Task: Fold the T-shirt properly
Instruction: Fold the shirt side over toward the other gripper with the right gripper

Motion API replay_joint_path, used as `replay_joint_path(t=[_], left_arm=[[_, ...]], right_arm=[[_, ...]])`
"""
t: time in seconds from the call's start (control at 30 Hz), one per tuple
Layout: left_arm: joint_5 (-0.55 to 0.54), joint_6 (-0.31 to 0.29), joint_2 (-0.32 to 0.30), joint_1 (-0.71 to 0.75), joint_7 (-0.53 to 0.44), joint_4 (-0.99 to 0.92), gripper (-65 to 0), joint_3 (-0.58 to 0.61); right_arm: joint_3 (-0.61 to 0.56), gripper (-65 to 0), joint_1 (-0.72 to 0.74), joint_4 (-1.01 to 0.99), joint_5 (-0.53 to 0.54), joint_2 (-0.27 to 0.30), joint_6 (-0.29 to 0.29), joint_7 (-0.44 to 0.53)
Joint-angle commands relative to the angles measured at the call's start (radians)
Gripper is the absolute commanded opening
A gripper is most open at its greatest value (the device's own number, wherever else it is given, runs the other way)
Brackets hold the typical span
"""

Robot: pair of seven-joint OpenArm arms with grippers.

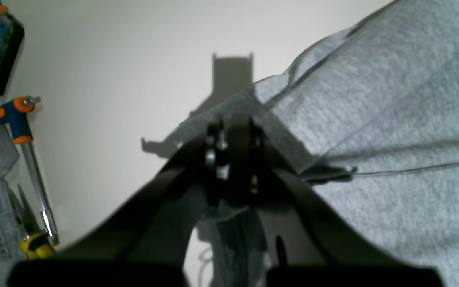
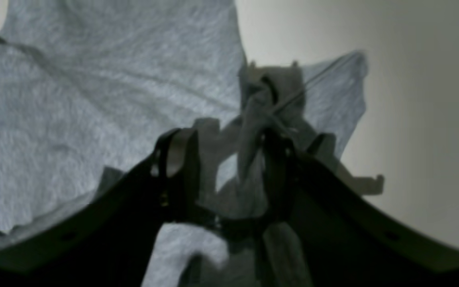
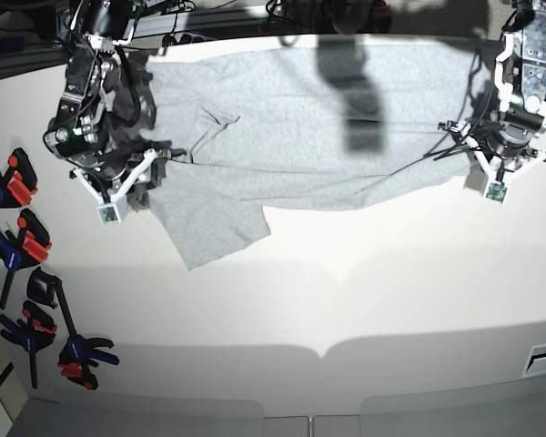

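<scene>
A white worktop [image 3: 346,300] is seen under bright light, with clamps [image 3: 18,246] laid along its left edge. The T-shirt [image 3: 300,137] is spread plain side up across the far half, one flap hanging toward the middle. At the left end, the right gripper [image 2: 229,159] is seen with jaws parted; cloth is draped over one finger, grip not clear. At the right end, the left gripper [image 1: 233,159] is clenched on the shirt's edge. A screwdriver [image 1: 24,131] and pliers [image 1: 34,239] are seen beyond the right edge.
</scene>
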Motion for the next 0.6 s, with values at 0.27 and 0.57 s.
replay_joint_path(t=[0.27,0.57], left_arm=[[0.003,0.008,-0.016,-0.008,-0.024,0.016,-65.0,-0.006],[0.003,0.008,-0.016,-0.008,-0.031,0.017,-65.0,-0.006]], right_arm=[[0.004,-39.9,0.25,0.023,0.101,-0.005,-0.014,0.06],[0.003,-39.9,0.463,-0.291,-0.085,-0.126,-0.045,0.194]])
